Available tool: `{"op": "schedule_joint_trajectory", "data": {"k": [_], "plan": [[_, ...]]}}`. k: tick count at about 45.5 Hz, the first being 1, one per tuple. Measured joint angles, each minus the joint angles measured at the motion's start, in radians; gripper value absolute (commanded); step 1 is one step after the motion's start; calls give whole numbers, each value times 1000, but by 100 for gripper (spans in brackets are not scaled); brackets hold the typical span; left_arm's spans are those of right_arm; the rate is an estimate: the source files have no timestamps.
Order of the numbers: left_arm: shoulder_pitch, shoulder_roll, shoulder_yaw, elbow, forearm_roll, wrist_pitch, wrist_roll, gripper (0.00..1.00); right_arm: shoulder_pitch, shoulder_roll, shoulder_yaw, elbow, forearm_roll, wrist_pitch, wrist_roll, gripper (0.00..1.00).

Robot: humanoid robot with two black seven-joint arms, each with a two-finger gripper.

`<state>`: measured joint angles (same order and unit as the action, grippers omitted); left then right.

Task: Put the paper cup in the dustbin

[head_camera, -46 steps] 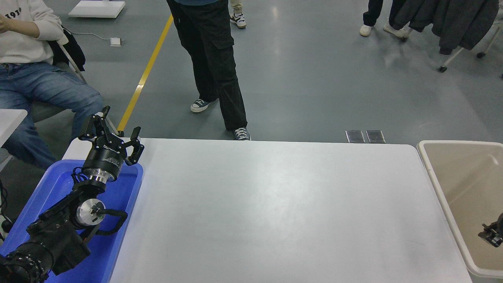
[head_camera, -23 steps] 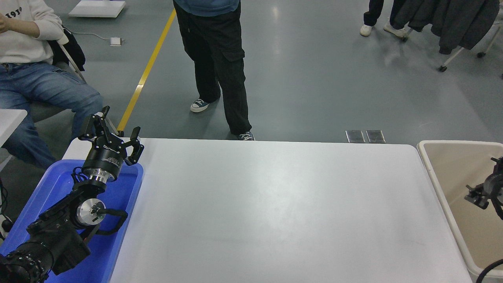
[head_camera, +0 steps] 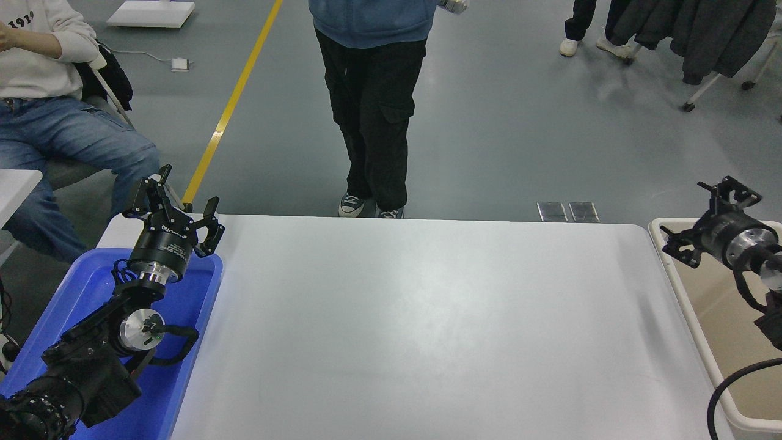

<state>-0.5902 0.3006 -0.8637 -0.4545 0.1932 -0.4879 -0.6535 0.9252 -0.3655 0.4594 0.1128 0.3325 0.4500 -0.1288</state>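
Note:
The paper cup does not show on the table or anywhere I can make out. The beige dustbin point(head_camera: 689, 313) stands against the table's right edge, and the part of its inside that shows is bare. My right gripper point(head_camera: 697, 215) comes in from the right edge and hovers above the dustbin's far left corner, open and empty, its fingers pointing up and left. My left gripper point(head_camera: 177, 205) is parked at the lower left above the blue tray, open and empty.
The white table point(head_camera: 427, 318) fills the middle. A bright blue shallow tray point(head_camera: 194, 299) sits at its left edge under my left arm. A person point(head_camera: 372, 104) stands at the far edge, holding something small and pale. Another person point(head_camera: 55, 122) sits at the far left.
My right gripper has risen out of the dustbin's near part and moved up and away to its far left corner. The standing person has stepped to the right along the far edge.

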Motion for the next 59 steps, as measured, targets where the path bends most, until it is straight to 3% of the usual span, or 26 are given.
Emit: {"op": "schedule_joint_trajectory", "data": {"k": [23, 40, 59], "plan": [[0, 0, 0, 0, 0, 0, 0, 100, -27, -51, 64, 471, -58, 23, 28, 100], [0, 0, 0, 0, 0, 0, 0, 100, -67, 85, 69, 517, -289, -86, 138, 100], [0, 0, 0, 0, 0, 0, 0, 100, -84, 225, 75, 444, -356, -219, 249, 100]]}}
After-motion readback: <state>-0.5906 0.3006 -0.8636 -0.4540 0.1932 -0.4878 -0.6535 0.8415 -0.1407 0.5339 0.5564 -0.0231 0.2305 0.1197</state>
